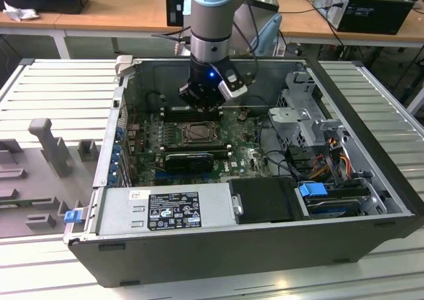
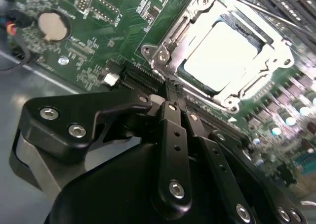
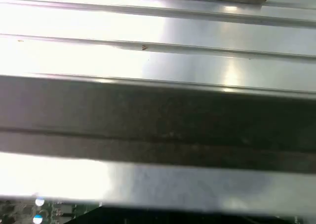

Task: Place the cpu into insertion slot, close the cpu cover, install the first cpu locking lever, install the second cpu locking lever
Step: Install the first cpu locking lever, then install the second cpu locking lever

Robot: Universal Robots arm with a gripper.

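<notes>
Open computer case [image 1: 371, 200] lying on a ribbed metal desk [image 1: 53, 88]. Inside: green motherboard [image 1: 248, 155], grey power supply [image 1: 165, 210], blue drive latch [image 1: 313, 189]. Coin-cell battery [image 2: 52, 26] on the board in the second wrist view. Grey moulded fixture [image 1: 50, 144] beside the case.

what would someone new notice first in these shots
The open computer case on the ribbed metal table, with the arm's claw reaching down inside it over the green board. In the second wrist view, the cpu gleams silvery in the insertion slot, framed by the cpu cover.
</notes>
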